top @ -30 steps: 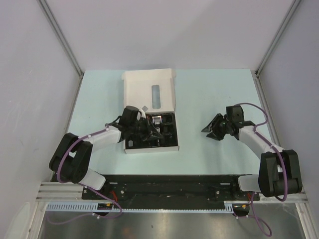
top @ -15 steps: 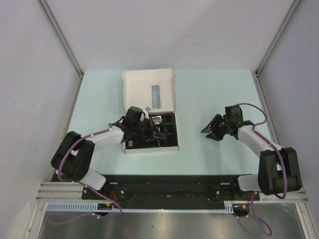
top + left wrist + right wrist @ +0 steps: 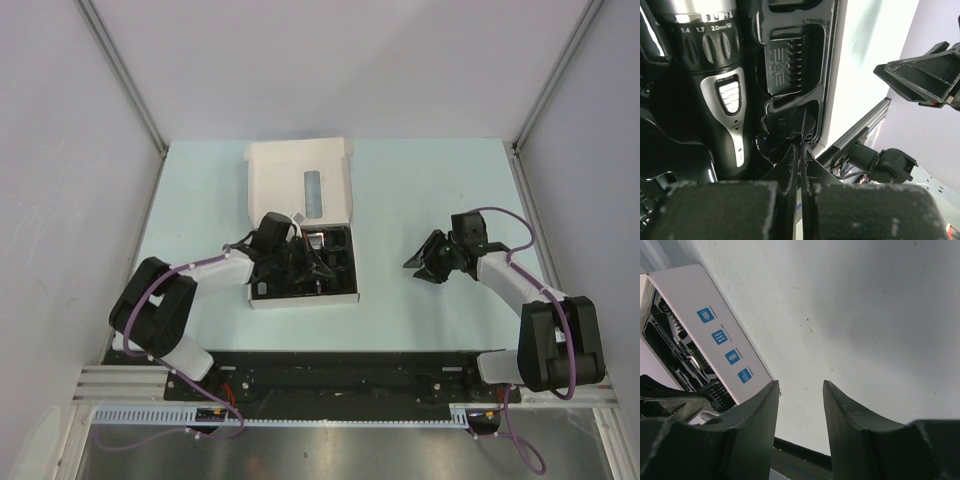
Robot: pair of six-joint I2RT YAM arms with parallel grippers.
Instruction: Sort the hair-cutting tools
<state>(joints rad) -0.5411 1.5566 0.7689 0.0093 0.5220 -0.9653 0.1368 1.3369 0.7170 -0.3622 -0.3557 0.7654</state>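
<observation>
Inspector: Pale blue-green table, grey walls on three sides. A white box lies left of centre with its lid folded back flat. Its black tray faces up.

Clerk: Where is the clipper?

Inspector: The clipper lies in the tray, black with a silver band and a silver switch panel. The wrist view shows it just to the left of the left gripper's fingers.

Clerk: And the comb guards?

Inspector: One comb guard sits in its own moulded pocket beside the clipper, teeth toward the tray's edge. From overhead the other pockets are too dark to tell apart.

Clerk: State of the left gripper?

Inspector: The left gripper is down in the tray, clenched, its fingers pressed together. The tips point at a small pocket just below the comb guard. Whether anything thin is pinched there I cannot tell.

Clerk: The right side?

Inspector: The right gripper hangs over bare table well to the right of the box, released. Its jaws stand parted, with only table surface showing between them. Its wrist view catches the box's white side wall, printed with four blue squares.
</observation>
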